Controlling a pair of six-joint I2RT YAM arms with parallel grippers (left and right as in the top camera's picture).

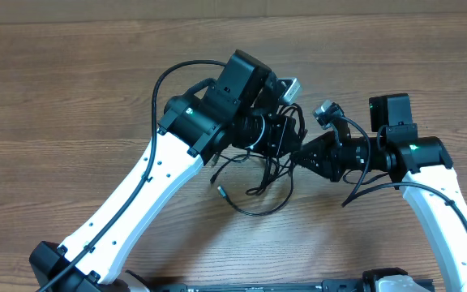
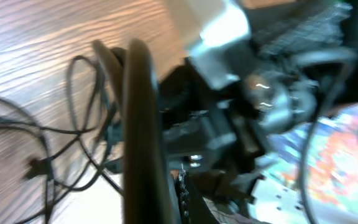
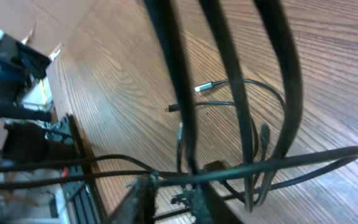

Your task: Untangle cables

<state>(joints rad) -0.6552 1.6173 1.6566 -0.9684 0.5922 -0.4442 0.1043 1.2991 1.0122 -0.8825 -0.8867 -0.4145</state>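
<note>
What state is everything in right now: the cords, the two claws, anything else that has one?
cables: tangled in one clump, some strands raised, loose ends lying on the table.
silver-tipped plug: free, lying flat on the wood.
left gripper: at the clump; open or shut can't be told.
right gripper: at the clump, strands crossing its fingers; open or shut unclear.

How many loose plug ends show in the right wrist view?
4: silver-tipped plug uppermost, dark plug just left below it, third plug under that, fourth plug farther right. The cables in front may hide more.
</note>
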